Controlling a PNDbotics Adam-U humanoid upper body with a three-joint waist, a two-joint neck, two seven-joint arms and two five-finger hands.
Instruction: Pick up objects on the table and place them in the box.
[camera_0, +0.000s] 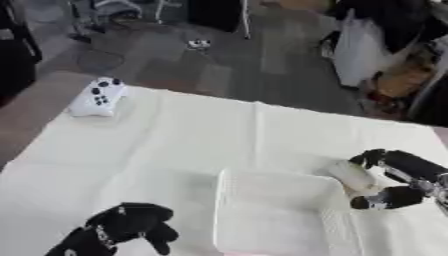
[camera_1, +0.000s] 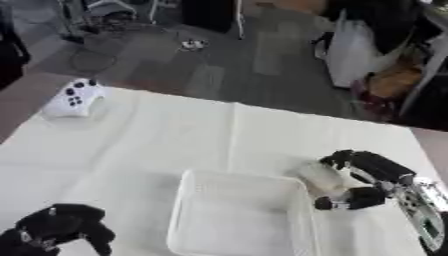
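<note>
my right robot hand (camera_1: 363, 182) is curled round a pale, roundish object (camera_1: 320, 181), thumb below and fingers over the top, just beside the right wall of the box (camera_1: 188, 210). the object is close to the rim, though i cannot tell whether it is clear of the counter. the box is translucent white and looks empty. my left robot hand (camera_0: 131, 225) rests idle near the lower left, fingers curled on nothing. a white controller (camera_0: 99, 97) lies far off at the counter's back left corner.

the risk i see: the object sits right beside the box, so moving sideways too low would knock the light box or push it along the cloth. letting go early would drop the object outside the wall. the controller, near the edge, could get nudged off later.
</note>
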